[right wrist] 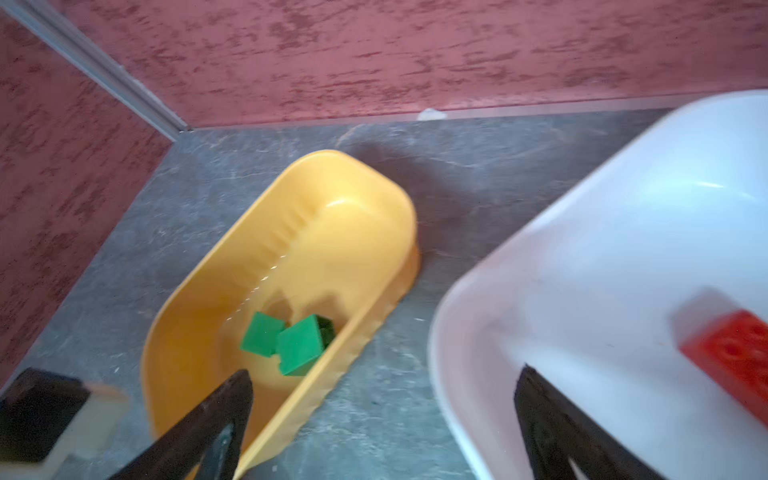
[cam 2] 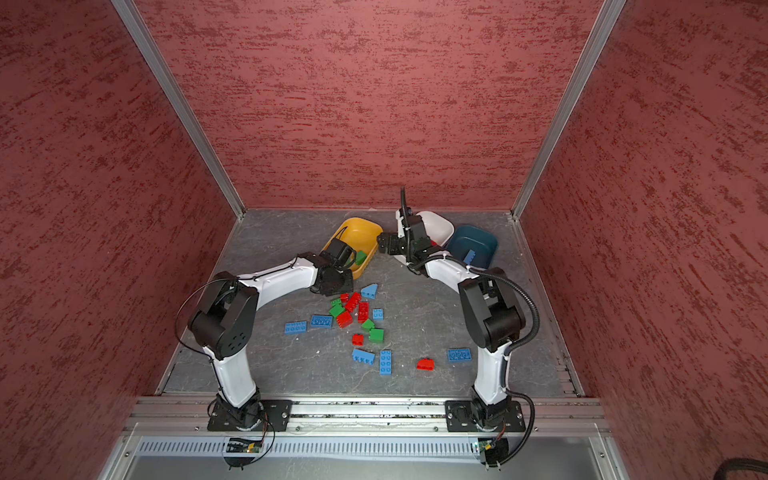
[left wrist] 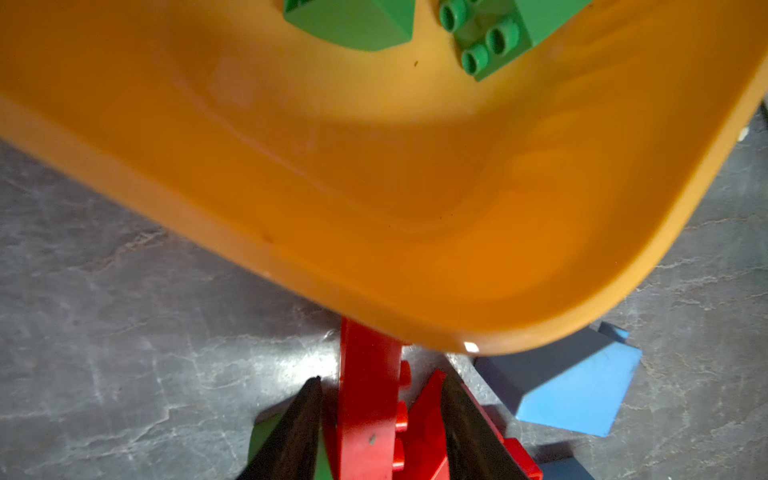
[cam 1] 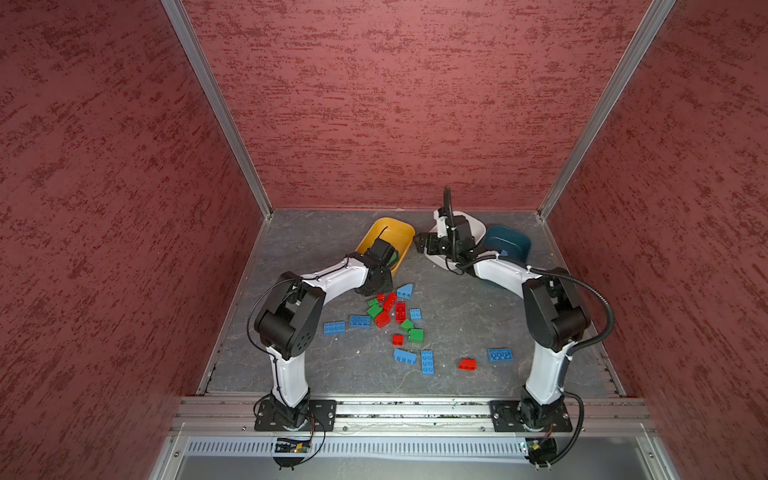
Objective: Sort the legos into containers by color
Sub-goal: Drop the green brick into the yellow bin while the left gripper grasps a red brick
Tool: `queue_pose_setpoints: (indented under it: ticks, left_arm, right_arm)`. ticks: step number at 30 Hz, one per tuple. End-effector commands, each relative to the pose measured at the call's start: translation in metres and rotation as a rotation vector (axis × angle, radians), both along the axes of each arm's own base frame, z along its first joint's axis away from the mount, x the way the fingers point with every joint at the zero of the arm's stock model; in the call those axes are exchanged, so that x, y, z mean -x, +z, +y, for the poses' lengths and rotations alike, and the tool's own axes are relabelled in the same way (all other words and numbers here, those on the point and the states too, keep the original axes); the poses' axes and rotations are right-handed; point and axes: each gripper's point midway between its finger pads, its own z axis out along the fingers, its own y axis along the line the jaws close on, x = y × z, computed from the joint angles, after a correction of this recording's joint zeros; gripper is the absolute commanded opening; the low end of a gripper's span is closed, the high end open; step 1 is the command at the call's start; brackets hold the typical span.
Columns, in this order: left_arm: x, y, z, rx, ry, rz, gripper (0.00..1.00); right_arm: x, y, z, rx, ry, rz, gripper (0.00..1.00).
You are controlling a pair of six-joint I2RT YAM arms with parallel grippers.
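Red, green and light blue legos (cam 1: 390, 307) lie in a pile on the grey floor between the arms. My left gripper (cam 1: 375, 294) (left wrist: 382, 376) is down at the pile's far end beside the yellow container (cam 1: 386, 232) (left wrist: 374, 187), its jaws closing around a long red lego (left wrist: 365, 395) standing on edge. Two green legos (left wrist: 490, 37) (right wrist: 299, 345) lie in the yellow container. My right gripper (cam 1: 419, 243) (right wrist: 385, 370) hangs open and empty over the gap between the yellow container and the white container (cam 1: 473, 222) (right wrist: 623, 249), which holds a red lego (right wrist: 735, 357). The teal container (cam 1: 509, 243) holds a blue lego (cam 2: 469, 255).
A blue sloped lego (cam 1: 405, 291) (left wrist: 582, 386) lies right of the left gripper. Loose legos lie nearer the front: blue ones (cam 1: 334, 327) (cam 1: 427, 361) (cam 1: 499, 354) and a red one (cam 1: 467, 364). Red walls enclose three sides.
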Motion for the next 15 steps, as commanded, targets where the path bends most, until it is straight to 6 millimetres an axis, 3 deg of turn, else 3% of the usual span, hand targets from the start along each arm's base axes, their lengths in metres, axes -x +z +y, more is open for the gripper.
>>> queue_pose_setpoints:
  ticks: [1, 5, 15]
  left_arm:
    - [-0.002, -0.004, -0.002, -0.033, -0.006, 0.006, 0.43]
    - [-0.002, -0.008, -0.004, -0.067, -0.013, 0.009, 0.38]
    - [0.006, -0.012, -0.007, -0.118, -0.031, 0.006, 0.2]
  right_arm:
    - [0.009, -0.007, -0.015, 0.006, 0.01, 0.072, 0.99]
    - [0.011, -0.017, -0.014, 0.013, 0.075, 0.113, 0.99]
    - [0.024, -0.042, 0.013, -0.003, 0.273, 0.202, 0.98]
